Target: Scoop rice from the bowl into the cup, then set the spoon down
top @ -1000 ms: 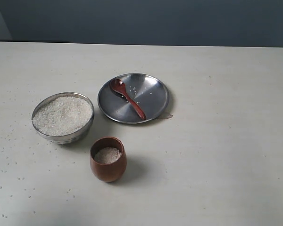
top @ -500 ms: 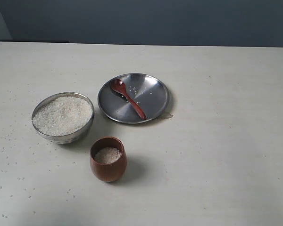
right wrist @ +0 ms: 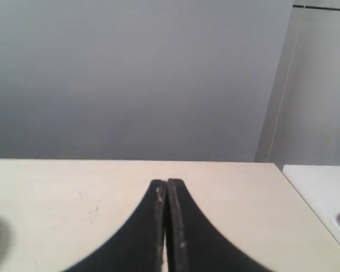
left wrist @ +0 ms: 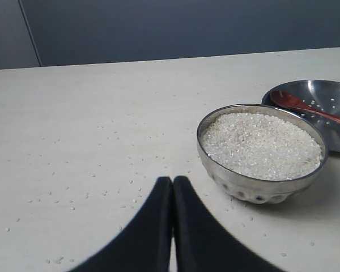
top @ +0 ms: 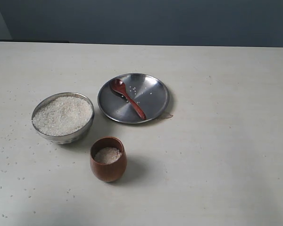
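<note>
A shiny steel bowl (top: 62,136) heaped with white rice (top: 62,115) stands left of centre on the table; it also fills the left wrist view as the bowl (left wrist: 260,184) of rice (left wrist: 260,144). In front of it sits the reddish-brown wooden cup (top: 108,167), holding some rice (top: 107,155). The dark wooden spoon (top: 127,97) lies on a flat steel plate (top: 153,92), free of any gripper. My left gripper (left wrist: 172,181) is shut and empty, short of the bowl. My right gripper (right wrist: 166,182) is shut and empty over bare table. Neither gripper shows in the exterior view.
Loose rice grains (left wrist: 110,170) are scattered on the tabletop around the bowl's left side. A few grains lie on the plate (left wrist: 328,107). The table's edge and a white surface (right wrist: 320,192) appear in the right wrist view.
</note>
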Available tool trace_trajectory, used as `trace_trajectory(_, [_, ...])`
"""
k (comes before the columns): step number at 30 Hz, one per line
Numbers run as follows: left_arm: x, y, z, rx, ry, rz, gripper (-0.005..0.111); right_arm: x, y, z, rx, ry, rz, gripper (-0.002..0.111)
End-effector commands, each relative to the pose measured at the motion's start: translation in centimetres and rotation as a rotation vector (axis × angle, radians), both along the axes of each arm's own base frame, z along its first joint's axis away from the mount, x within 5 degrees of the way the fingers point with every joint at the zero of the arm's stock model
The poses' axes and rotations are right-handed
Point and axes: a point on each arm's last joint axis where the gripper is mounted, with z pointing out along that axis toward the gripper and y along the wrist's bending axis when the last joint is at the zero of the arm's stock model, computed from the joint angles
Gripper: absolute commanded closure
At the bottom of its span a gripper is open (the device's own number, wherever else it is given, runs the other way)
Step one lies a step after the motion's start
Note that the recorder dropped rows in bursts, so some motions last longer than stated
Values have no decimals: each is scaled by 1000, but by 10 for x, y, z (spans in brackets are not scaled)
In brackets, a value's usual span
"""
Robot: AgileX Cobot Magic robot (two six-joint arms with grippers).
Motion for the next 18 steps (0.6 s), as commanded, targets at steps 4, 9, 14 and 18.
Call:
trace_trajectory(4, [0,0,-1,-2,-8,4,106,3,0,-45,-130,92,25,108])
trace_trajectory(9, [0,0,-1,-2,-8,4,106,2,0,-57,-124,126,27,108])
trace_trajectory(14, [0,0,-1,-2,-8,4,106,1,0,-67,-119,159,29,108])
trace_trajectory(18, [0,0,-1,-2,-8,4,106,1,0,-67,-119,158,29,108])
